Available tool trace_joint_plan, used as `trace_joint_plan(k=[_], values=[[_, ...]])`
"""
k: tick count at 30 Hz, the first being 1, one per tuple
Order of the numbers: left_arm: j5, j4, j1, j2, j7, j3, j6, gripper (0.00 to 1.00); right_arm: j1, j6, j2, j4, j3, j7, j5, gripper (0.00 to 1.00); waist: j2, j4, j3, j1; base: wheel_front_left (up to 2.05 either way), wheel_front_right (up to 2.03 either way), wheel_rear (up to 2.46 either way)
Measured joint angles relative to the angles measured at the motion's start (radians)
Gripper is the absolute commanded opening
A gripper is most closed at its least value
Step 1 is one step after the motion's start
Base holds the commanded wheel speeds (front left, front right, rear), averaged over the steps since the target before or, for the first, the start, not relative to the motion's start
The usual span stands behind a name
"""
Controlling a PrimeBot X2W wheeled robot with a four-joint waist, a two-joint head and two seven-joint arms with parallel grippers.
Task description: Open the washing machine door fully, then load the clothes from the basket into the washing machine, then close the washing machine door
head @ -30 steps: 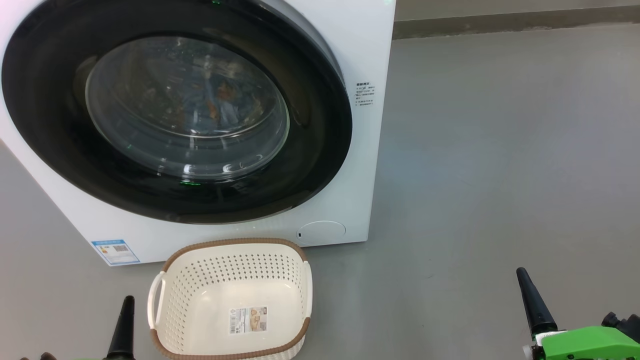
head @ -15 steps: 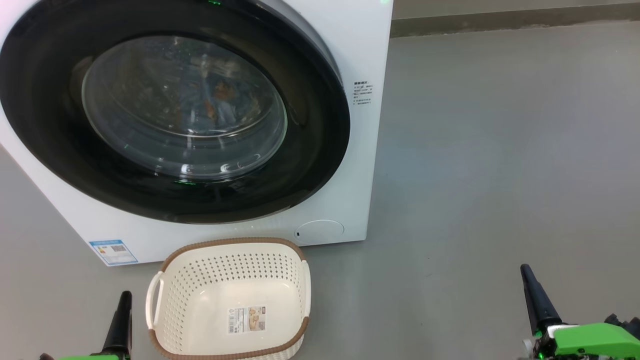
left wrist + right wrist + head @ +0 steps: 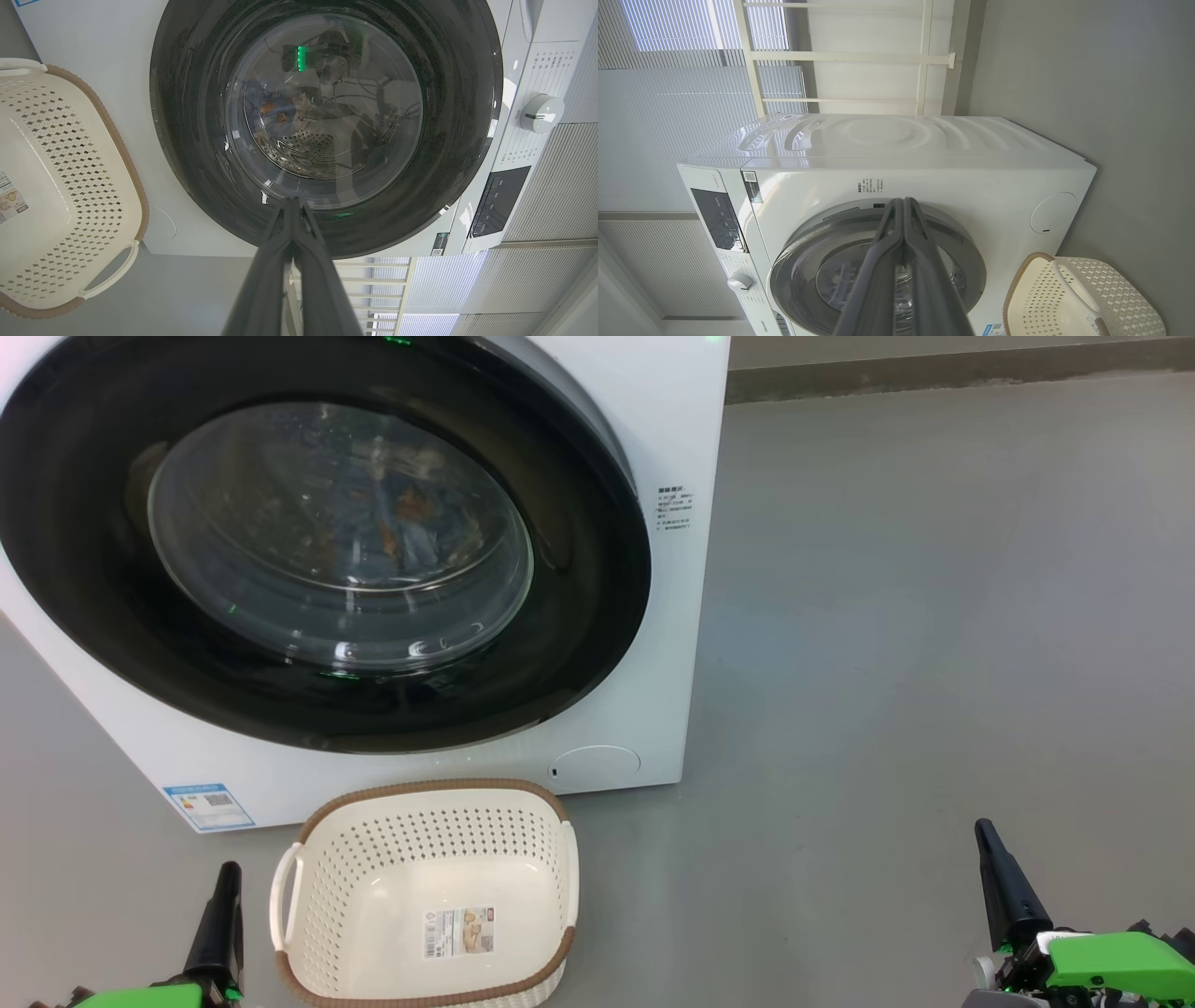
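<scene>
Head view — basket before door

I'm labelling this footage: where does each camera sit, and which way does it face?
Head: up high, looking down at washing machine door, basket; left claw, right claw at bottom corners.
Left wrist: along its shut claw, facing the door glass.
Right wrist: along its shut claw, rolled sideways, facing the door.
Shared: door, basket.
</scene>
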Motion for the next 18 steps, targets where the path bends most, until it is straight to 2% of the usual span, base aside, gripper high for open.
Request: trace_joint_plan(k=[18], values=[[0.0, 0.0, -0.001, -0.002, 0.0, 0.0, 0.0, 0.0, 0.0, 0.0, 0.0, 0.0, -0.004, 0.006, 0.001, 0.0, 0.0, 0.0, 0.0, 0.0, 0.0, 0.0, 0.0]])
